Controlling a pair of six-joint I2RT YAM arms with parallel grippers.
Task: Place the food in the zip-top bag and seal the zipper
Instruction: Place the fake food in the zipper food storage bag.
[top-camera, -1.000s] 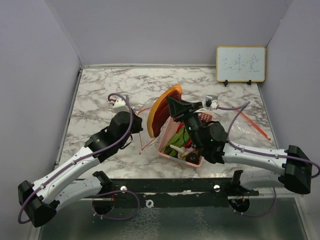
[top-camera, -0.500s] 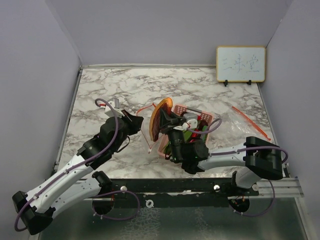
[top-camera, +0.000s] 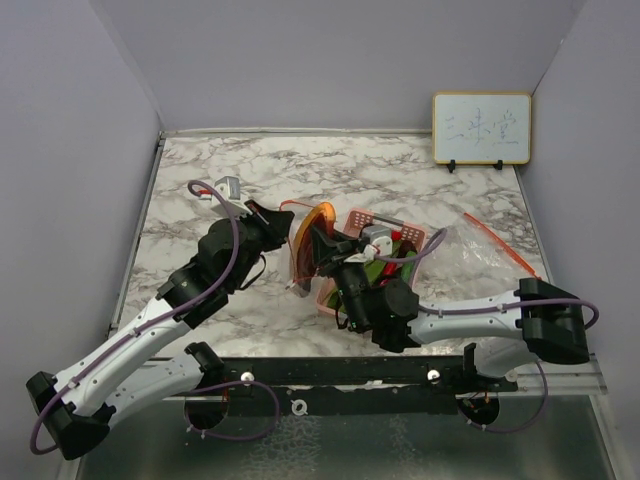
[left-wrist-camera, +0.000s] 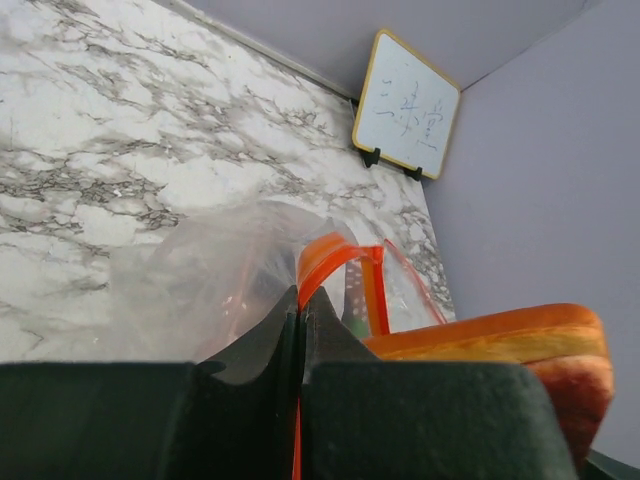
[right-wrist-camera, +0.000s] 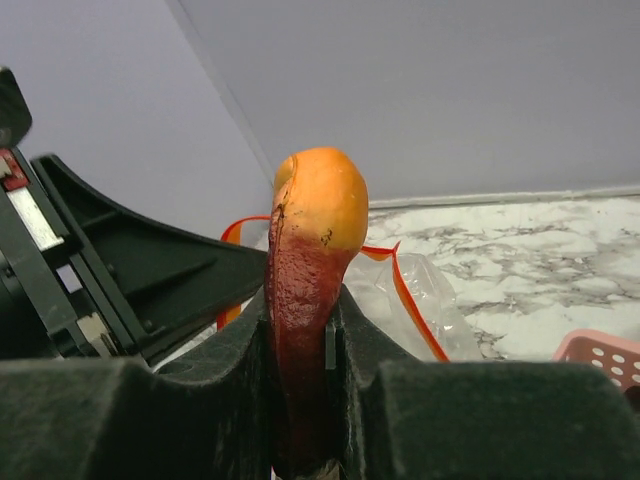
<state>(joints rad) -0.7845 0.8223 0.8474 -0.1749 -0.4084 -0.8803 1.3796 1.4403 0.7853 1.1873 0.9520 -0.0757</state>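
Food slice (top-camera: 308, 238): orange on top and dark red below, held up in the air above the middle of the desk (top-camera: 220, 180), just at 9 o'clock of the pink basket.
Right claw (right-wrist-camera: 305, 330): closed tight on the lower part of the slice, whose orange top stands free above the fingers.
Zip-top bag (left-wrist-camera: 200, 280): clear with an orange zipper, its mouth edge lifted off the desk just at 9 o'clock of the slice; whether the two touch cannot be told.
Left claw (left-wrist-camera: 300, 300): fingers pressed together on the bag's orange zipper strip.
Pink basket (top-camera: 420, 240): on the desk under the right arm, with green leafy food (top-camera: 365, 268) and red pieces inside, mostly hidden.
Clear plastic (top-camera: 490, 245): flat at 3 o'clock of the basket, with an orange strip; whether it is part of the same bag cannot be told.
Whiteboard (top-camera: 481, 128): upright at 1 o'clock, against the back wall.
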